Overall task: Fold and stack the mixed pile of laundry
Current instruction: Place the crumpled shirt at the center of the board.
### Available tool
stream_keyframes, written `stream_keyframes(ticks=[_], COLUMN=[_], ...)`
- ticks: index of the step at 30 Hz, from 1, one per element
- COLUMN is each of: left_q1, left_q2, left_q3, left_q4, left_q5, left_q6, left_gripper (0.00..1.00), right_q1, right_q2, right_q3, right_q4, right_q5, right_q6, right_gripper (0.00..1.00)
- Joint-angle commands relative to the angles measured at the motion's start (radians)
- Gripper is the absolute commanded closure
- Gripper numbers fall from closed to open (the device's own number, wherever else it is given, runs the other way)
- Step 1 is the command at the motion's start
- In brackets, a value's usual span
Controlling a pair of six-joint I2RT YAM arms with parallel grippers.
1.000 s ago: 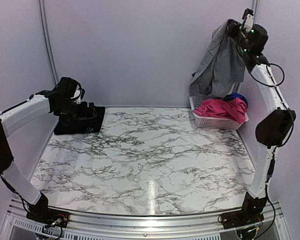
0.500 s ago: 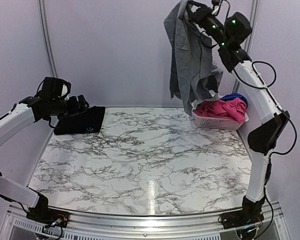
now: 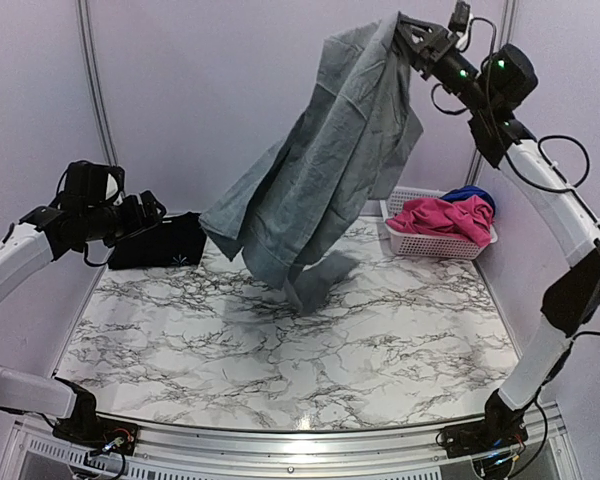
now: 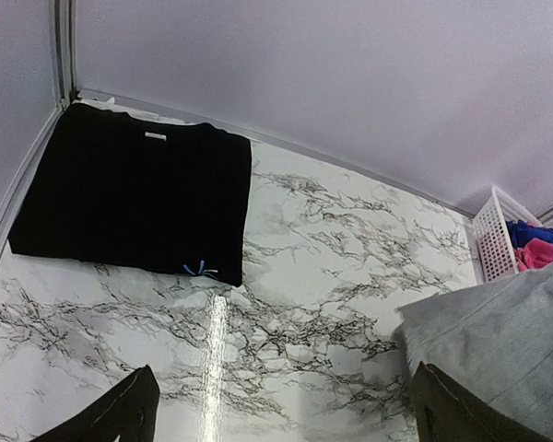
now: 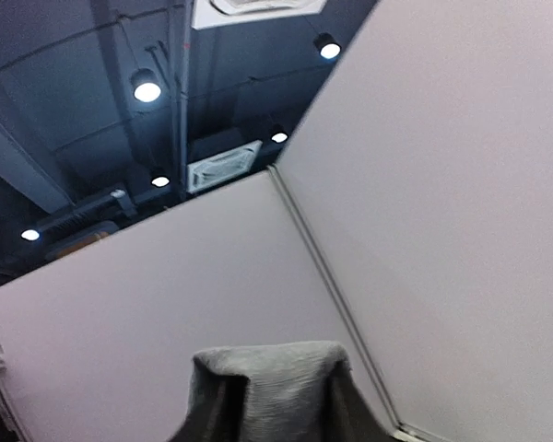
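Shirt (image 3: 320,170), grey, hangs mid-frame at the right pincer (image 3: 408,32), low end near the tabletop (image 3: 380,340); whether its jaws clamp it I cannot tell. It looks soft, light and floppy, best taken at the shoulders. Left pincer (image 3: 148,212) gapes empty. One black cloth (image 3: 165,245) lies folded upper left; one pink piece (image 3: 440,218) and one blue piece (image 3: 470,193) sit in the basket (image 3: 430,245).

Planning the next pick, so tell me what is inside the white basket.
The basket holds a pink garment with a blue piece behind it. Anything beneath them is covered and cannot be seen.
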Motion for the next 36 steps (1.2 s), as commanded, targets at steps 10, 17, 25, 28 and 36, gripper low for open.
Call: stream_keyframes(ticks=[10, 17, 25, 28, 36], left_q1=[-0.100, -0.385, -0.576, -0.579, -0.576], left_q2=[-0.131, 0.047, 0.550, 0.710, 0.972], left_q3=[-0.215, -0.196, 0.141, 0.307, 0.503], left_q4=[-0.105, -0.082, -0.074, -0.075, -0.158], left_q5=[0.137, 0.040, -0.057, -0.055, -0.087], left_q6=[0.138, 0.184, 0.265, 0.270, 0.304], left_gripper=[0.01, 0.01, 0.06, 0.09, 0.32], right_q1=[-0.129, -0.129, -0.250, -0.305, -0.251], right_q2=[-0.625, -0.679, -0.639, -0.623, -0.611], right_q3=[-0.974, -1.120, -1.127, -1.097, -1.078], right_q4=[-1.010, -1.130, -1.159, -1.176, -1.153], right_q5=[0.306, 0.253, 0.283, 0.296, 0.072], right_q6=[-0.695, -0.722, -0.696, -0.721, -0.738], right_gripper=[0.02, 0.07, 0.01, 0.01, 0.11])
